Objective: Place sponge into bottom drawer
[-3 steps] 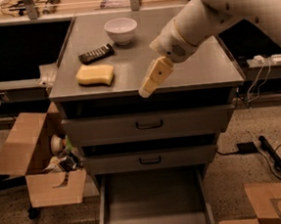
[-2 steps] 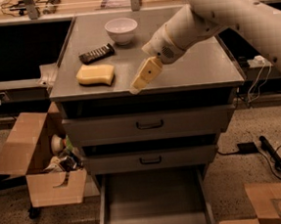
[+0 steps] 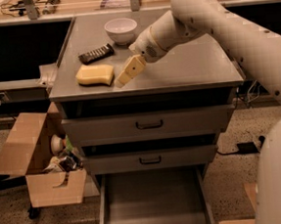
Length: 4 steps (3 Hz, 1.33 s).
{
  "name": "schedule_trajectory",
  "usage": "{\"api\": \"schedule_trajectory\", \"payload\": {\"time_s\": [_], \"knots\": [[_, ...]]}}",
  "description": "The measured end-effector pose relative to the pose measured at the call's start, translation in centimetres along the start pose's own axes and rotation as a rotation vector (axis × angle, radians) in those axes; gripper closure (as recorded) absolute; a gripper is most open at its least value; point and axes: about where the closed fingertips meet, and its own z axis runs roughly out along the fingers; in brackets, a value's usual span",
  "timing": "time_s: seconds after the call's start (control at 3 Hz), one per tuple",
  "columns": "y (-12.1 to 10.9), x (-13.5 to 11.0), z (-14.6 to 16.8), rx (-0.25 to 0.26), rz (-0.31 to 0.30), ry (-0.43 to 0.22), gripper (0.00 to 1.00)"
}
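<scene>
The pale yellow sponge (image 3: 95, 74) lies on the grey cabinet top (image 3: 190, 68), at its front left. My gripper (image 3: 122, 80) reaches down from the right and hangs just right of the sponge, close to it and not holding it. The bottom drawer (image 3: 153, 206) is pulled out at floor level, its flat grey floor bare.
A dark ribbed flat bar (image 3: 96, 54) and a white bowl (image 3: 120, 30) sit behind the sponge. Two upper drawers (image 3: 149, 125) with dark handles are closed. An open cardboard box (image 3: 44, 159) of clutter stands on the floor at left. Cables lie at right.
My gripper has moved left across the cabinet top, from near the middle front edge to right beside the sponge. The sponge, bar and bowl have not moved.
</scene>
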Motion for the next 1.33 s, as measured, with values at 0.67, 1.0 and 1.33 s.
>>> {"api": "schedule_trajectory", "payload": {"time_s": [0.67,1.0,1.33], "knots": [[-1.1,-0.7,4.4,-0.049,-0.006,-0.017,0.00],[-1.1,-1.1,5.3,-0.061,-0.015,-0.018,0.00],[-0.9,-1.4,6.2,-0.075,-0.019,-0.018,0.18]]}}
